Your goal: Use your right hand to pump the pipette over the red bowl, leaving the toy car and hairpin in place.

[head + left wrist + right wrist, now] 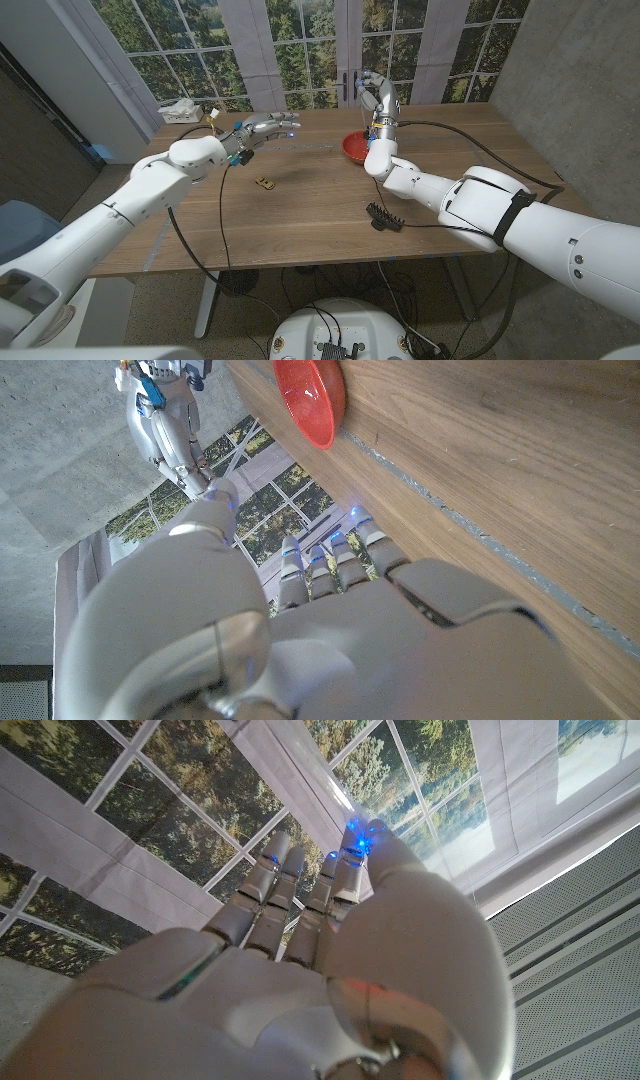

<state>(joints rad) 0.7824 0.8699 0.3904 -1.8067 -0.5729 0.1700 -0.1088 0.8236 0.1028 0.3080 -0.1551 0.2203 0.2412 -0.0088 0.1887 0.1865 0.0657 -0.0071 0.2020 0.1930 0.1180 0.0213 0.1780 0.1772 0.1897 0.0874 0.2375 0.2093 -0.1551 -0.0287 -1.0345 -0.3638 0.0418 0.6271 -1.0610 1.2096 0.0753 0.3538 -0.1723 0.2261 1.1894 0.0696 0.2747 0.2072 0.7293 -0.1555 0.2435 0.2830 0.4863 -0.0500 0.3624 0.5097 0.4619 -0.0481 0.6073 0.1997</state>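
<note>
The long wooden worktop [320, 215] carries everything, and the main worry is the right hand [377, 100], raised above the shallow round red bowl [356, 148] near the far edge. Its fingers are curled around a thin upright rod that I take to be the slim clear pipette [359, 88], though it is too fine to make out well. If the squeeze is lopsided, the pipette could slip or tip out past the bowl's rim, and any drip would land on the wood. The right forearm also stretches across the worktop just beside the black toothed plastic hairpin [383, 216], which lies near the front edge; a drop of that arm, or its trailing cable, could drag the hairpin out of place. The left hand [262, 128] hovers with fingers stretched out and nothing in it, on the far left side; a stray sweep could nudge the small yellow toy car [264, 182], sitting near mid-table. I can read no brand, label or writing anywhere.
</note>
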